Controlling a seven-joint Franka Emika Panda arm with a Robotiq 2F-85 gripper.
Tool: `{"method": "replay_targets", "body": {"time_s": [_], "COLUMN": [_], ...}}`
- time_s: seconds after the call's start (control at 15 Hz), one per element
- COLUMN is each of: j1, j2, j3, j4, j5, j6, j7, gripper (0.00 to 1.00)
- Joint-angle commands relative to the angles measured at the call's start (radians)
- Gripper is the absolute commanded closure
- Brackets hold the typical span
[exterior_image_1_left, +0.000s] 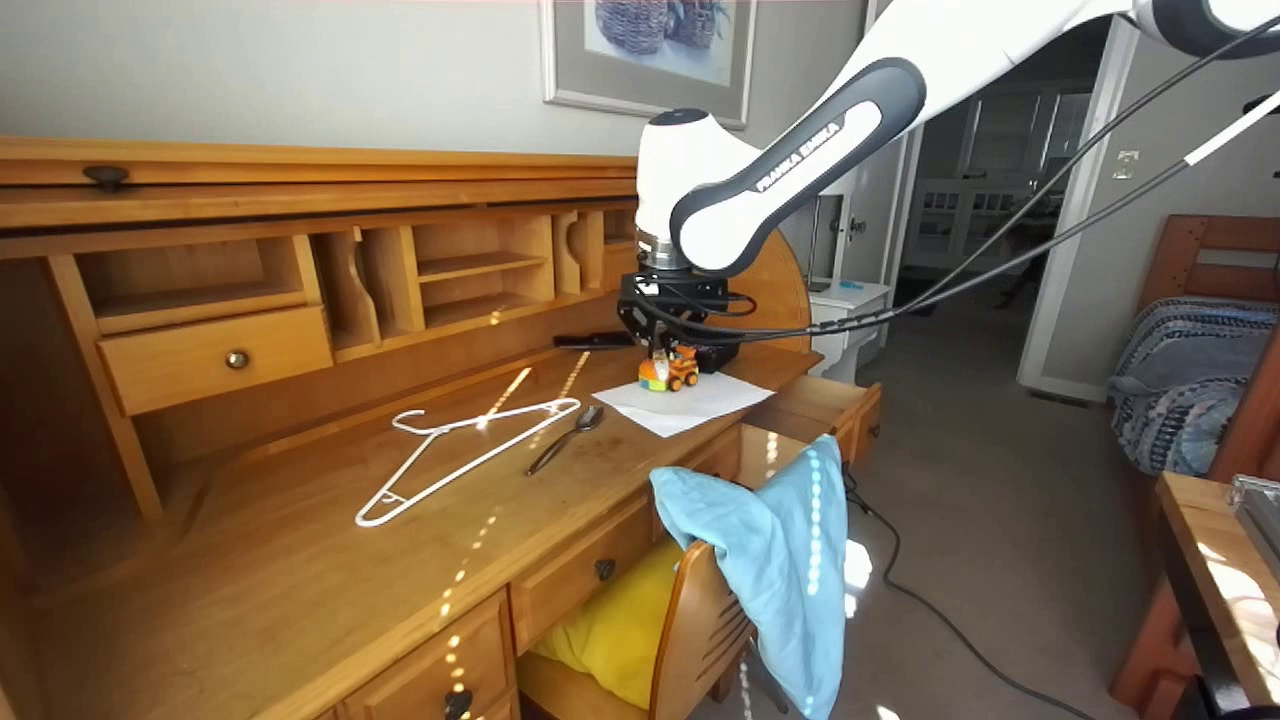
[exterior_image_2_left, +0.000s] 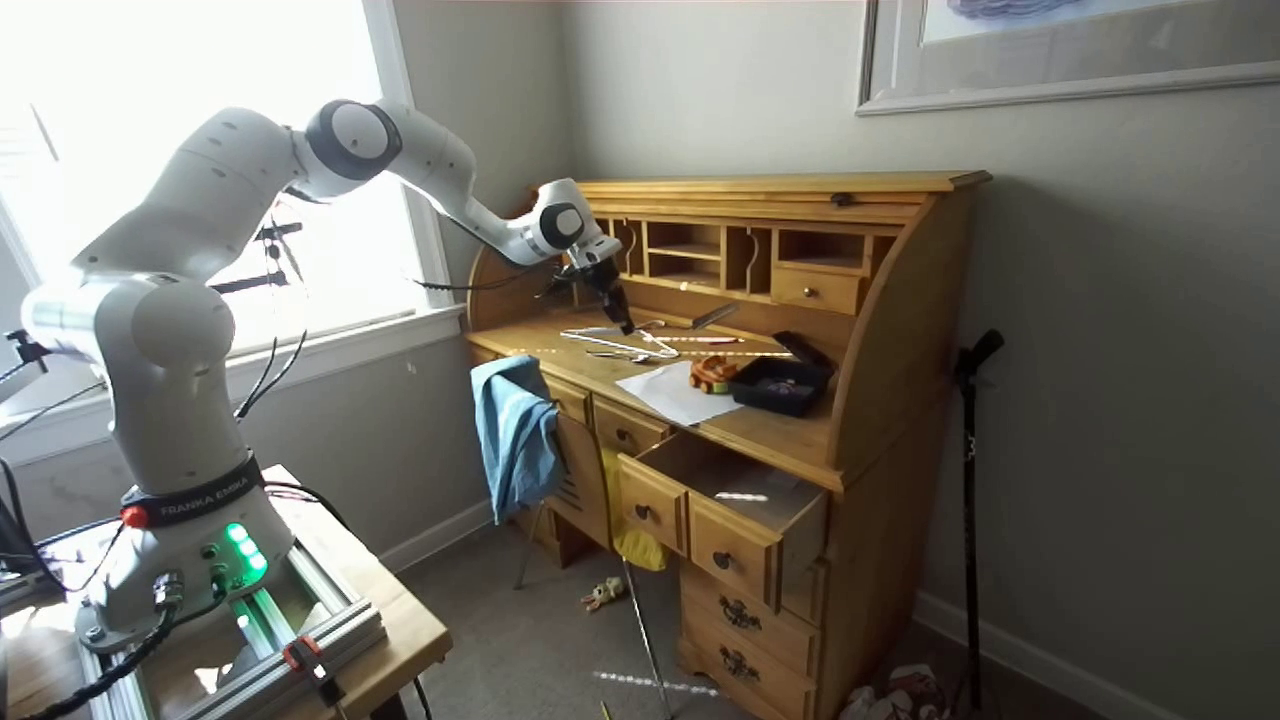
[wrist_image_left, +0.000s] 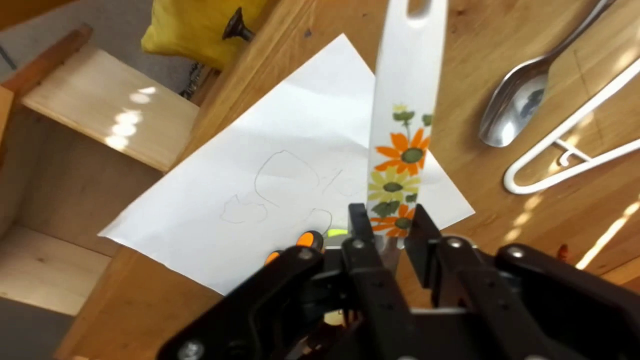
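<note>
My gripper (wrist_image_left: 390, 217) is shut on a flat white handle (wrist_image_left: 400, 90) printed with orange and yellow flowers, which runs up the wrist view between the fingertips. What the handle belongs to is mostly hidden by the fingers; a metallic part shows just below the flowers. An orange toy truck (exterior_image_2_left: 713, 374) rests on a white sheet of paper (wrist_image_left: 300, 125) with faint pencil lines. In the wrist view only its wheels (wrist_image_left: 309, 240) and a bit of green show beside the left finger. In both exterior views the gripper (exterior_image_1_left: 660, 348) hangs above the desk.
A metal spoon (wrist_image_left: 520, 95) and a white hanger (exterior_image_1_left: 395, 480) lie on the wooden desk. An open black box (exterior_image_2_left: 770, 398) stands by the truck. Drawers (exterior_image_2_left: 735, 545) are pulled out at the desk's front. A chair carries a blue cloth (exterior_image_1_left: 770, 540) and a yellow cushion (exterior_image_1_left: 620, 620).
</note>
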Motion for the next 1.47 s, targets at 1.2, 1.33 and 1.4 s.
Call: {"method": "replay_targets", "body": {"time_s": [1.2,1.33,1.4], "j1": [-0.197,-0.236,-0.257], "j2": [-0.077,-0.059,-0.053], "j3": [-0.001,-0.002,0.005], "j4": [-0.198,-0.184,-0.176], "j5": [-0.119,-0.098,-0.081], "j6": [-0.161,-0.196,-0.216], "j7": [0.574,0.628,0.648], "gripper": [0.94,0.94,0.94]}}
